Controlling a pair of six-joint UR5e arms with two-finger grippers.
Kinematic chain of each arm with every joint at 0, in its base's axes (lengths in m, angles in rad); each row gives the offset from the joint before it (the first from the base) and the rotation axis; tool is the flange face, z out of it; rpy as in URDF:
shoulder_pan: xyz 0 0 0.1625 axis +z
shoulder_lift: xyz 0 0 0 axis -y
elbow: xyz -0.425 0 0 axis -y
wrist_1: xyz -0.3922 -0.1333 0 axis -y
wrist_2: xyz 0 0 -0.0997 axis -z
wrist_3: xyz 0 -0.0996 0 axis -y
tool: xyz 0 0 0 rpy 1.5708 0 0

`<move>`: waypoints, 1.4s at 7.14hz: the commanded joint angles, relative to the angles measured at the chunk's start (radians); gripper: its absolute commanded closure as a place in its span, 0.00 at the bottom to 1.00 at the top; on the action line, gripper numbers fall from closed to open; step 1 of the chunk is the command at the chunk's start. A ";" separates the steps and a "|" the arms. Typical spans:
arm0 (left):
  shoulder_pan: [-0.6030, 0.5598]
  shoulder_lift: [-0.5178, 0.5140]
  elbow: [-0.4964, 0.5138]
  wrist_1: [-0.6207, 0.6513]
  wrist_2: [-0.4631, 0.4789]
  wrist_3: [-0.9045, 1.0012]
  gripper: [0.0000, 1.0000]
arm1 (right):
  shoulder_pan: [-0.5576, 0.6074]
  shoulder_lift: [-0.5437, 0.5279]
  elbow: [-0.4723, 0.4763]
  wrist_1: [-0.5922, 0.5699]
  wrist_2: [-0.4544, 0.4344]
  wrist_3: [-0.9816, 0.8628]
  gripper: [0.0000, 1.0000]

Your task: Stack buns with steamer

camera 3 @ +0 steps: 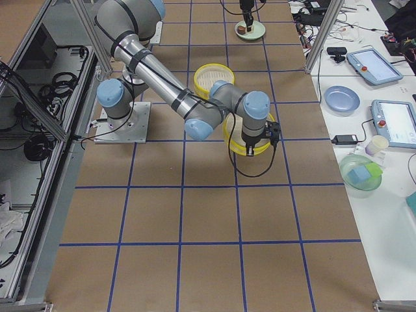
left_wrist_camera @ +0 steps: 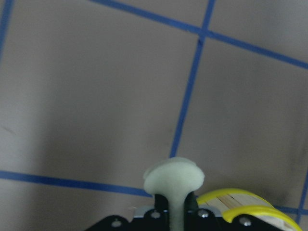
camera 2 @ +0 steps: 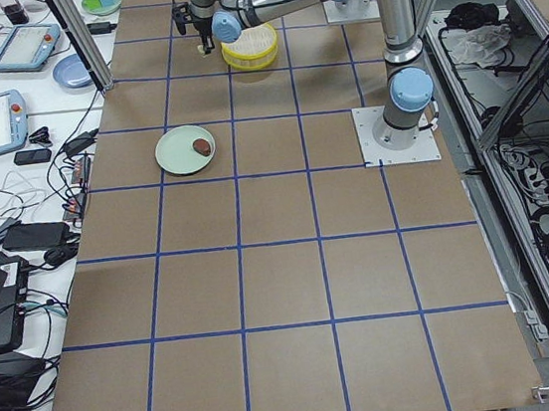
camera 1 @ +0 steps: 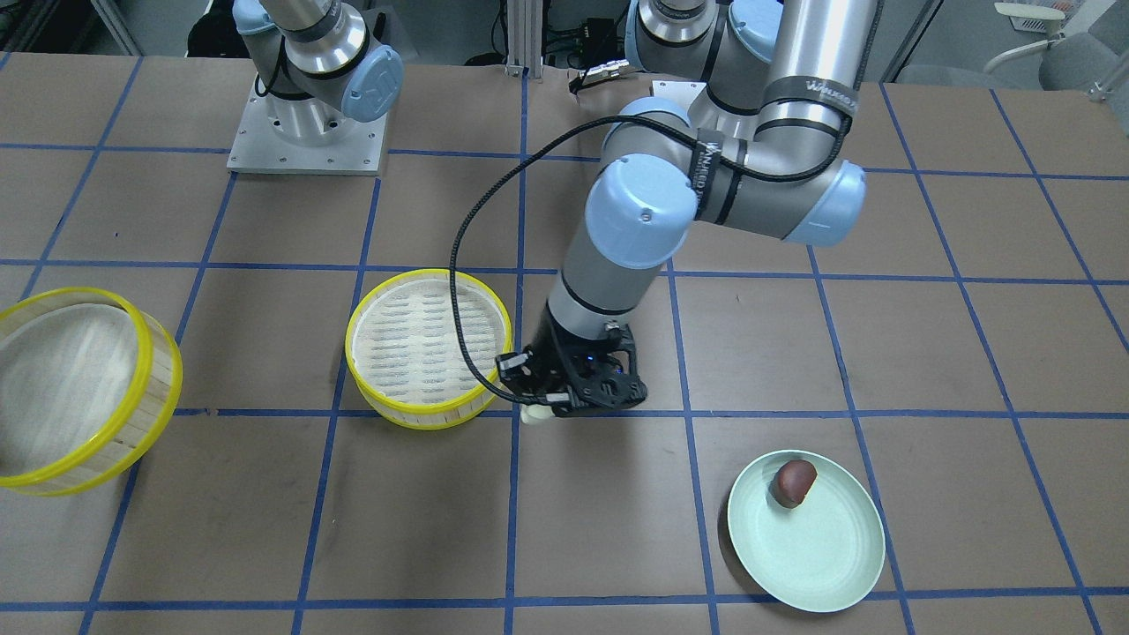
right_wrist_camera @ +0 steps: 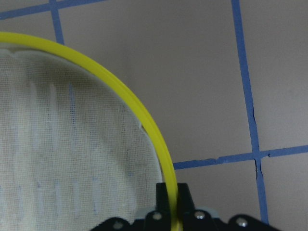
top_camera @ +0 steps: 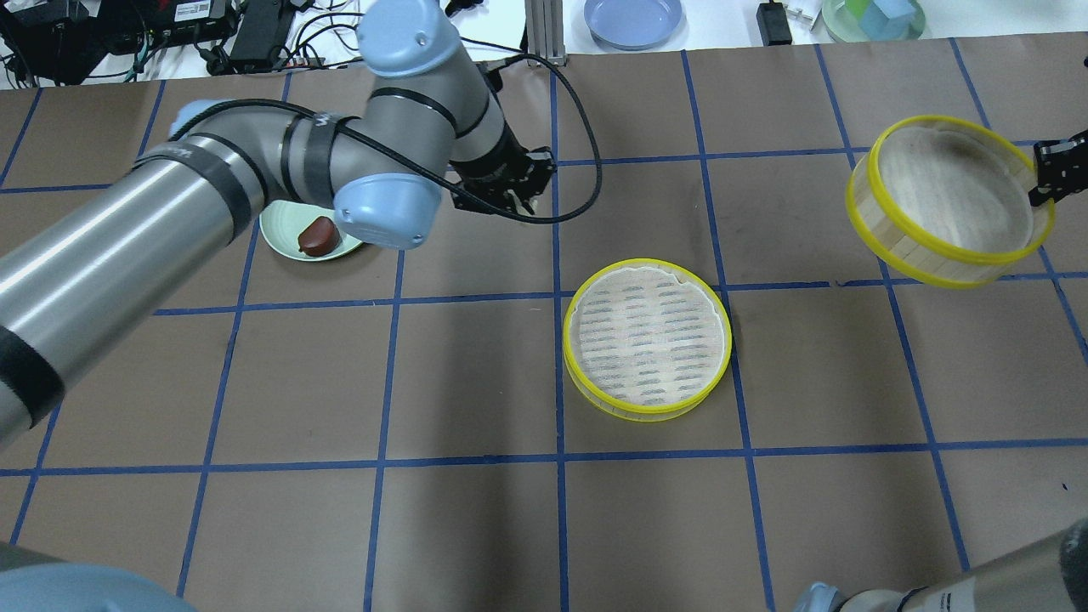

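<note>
My left gripper [camera 1: 544, 412] is shut on the cream-white bun [camera 1: 533, 415] and holds it well above the table, beside the right edge of the central steamer tray [camera 1: 429, 348]. In the left wrist view the bun [left_wrist_camera: 173, 177] is pinched between the fingers. The dark reddish-brown bun [camera 1: 794, 482] lies on the mint-green plate [camera 1: 807, 551]. My right gripper [top_camera: 1051, 174] is shut on the yellow rim of the second steamer tray [top_camera: 948, 200] and holds it tilted above the table. The right wrist view shows that rim [right_wrist_camera: 144, 125] pinched.
The central tray [top_camera: 648, 338] sits empty mid-table. The plate [top_camera: 276, 228] lies clear of my left arm. A blue plate [top_camera: 633, 19] and a bowl [top_camera: 874, 17] sit beyond the far edge. Blue tape lines grid the brown tabletop.
</note>
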 commanded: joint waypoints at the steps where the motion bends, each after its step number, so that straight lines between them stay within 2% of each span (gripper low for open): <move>1: -0.104 -0.013 -0.053 -0.001 -0.091 -0.072 1.00 | 0.064 -0.045 0.008 0.020 -0.026 0.097 1.00; 2: -0.137 -0.016 -0.082 0.012 -0.088 -0.069 1.00 | 0.100 -0.079 0.034 0.059 -0.043 0.154 1.00; 3: -0.155 -0.018 -0.090 0.008 -0.088 -0.071 0.64 | 0.126 -0.125 0.089 0.061 -0.044 0.203 1.00; 4: -0.160 -0.015 -0.107 0.008 -0.083 -0.063 0.16 | 0.161 -0.182 0.163 0.061 -0.047 0.260 1.00; 5: -0.158 -0.013 -0.113 0.008 -0.079 -0.059 0.00 | 0.177 -0.223 0.209 0.060 -0.046 0.303 1.00; 7: -0.152 0.003 -0.101 -0.007 -0.074 -0.052 0.00 | 0.233 -0.251 0.225 0.063 -0.085 0.377 1.00; 9: -0.062 0.055 -0.066 -0.058 0.040 -0.017 0.00 | 0.288 -0.260 0.240 0.066 -0.084 0.466 1.00; 10: 0.005 0.079 -0.046 -0.095 0.081 0.079 0.00 | 0.321 -0.266 0.264 0.066 -0.084 0.516 1.00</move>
